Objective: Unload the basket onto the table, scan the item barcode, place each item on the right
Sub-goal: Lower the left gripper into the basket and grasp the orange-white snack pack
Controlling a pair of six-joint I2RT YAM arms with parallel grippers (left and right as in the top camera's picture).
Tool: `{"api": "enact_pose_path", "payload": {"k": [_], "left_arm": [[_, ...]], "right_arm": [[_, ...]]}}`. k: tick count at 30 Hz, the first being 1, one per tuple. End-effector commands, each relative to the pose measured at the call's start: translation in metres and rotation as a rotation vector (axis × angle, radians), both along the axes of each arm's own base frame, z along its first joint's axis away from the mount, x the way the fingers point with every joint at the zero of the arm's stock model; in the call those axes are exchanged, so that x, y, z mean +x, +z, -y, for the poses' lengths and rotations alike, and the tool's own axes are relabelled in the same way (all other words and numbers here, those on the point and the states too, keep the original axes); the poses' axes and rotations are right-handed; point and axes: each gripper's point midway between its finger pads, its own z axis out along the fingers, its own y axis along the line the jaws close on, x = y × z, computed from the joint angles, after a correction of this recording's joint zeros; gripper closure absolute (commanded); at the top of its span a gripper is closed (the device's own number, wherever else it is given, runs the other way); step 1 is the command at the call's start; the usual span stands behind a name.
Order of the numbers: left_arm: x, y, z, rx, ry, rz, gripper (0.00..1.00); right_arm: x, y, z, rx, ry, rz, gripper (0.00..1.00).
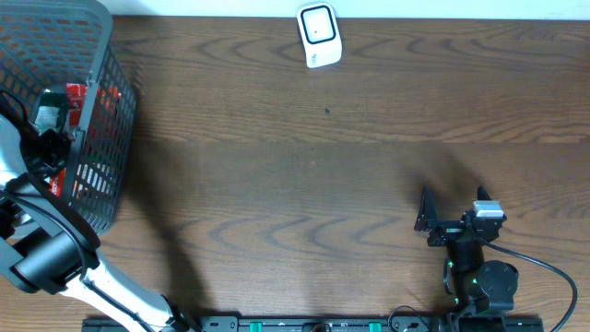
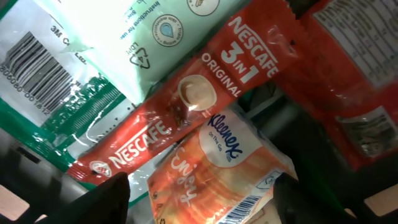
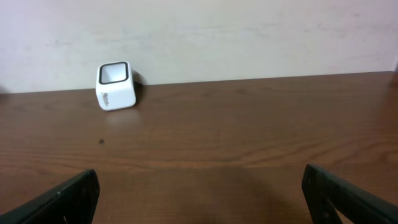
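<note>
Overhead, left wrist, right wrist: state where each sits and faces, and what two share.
Overhead: above the table, looking straight down; left arm reaches into the basket, right arm at the near edge.
Left wrist: close over Nescafe sachet and Kleenex pack; left tool at bottom.
Right wrist: low, facing across the table; right tool at bottom.
Shared: overhead and right wrist both show the scanner.

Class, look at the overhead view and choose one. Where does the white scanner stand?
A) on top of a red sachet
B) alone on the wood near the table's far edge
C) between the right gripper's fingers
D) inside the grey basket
B: the white scanner stands alone on the table near its far edge, well away from the basket and from the open, empty right gripper.
</note>
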Motion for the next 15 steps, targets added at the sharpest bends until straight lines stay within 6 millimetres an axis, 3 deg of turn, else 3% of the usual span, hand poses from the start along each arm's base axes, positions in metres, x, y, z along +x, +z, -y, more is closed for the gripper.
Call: {"api": "enact_pose_path", "payload": {"k": [1, 8, 15], "left_arm": [[0.007, 0.025, -0.004, 0.029, 0.007, 0.065, 0.24], [0.008, 0.042, -0.004, 0.056, 0.002, 0.104, 0.18], [0.009, 0.034, 0.009, 0.035, -0.076, 0.081, 0.11]], "right_arm": [[0.000, 0.000, 0.004, 0.009, -0.016, 0.000, 0.01], [0.000, 0.000, 0.004, 0.009, -0.017, 0.000, 0.01], [0.000, 0.000, 0.004, 0.009, -0.017, 0.000, 0.01]]}}
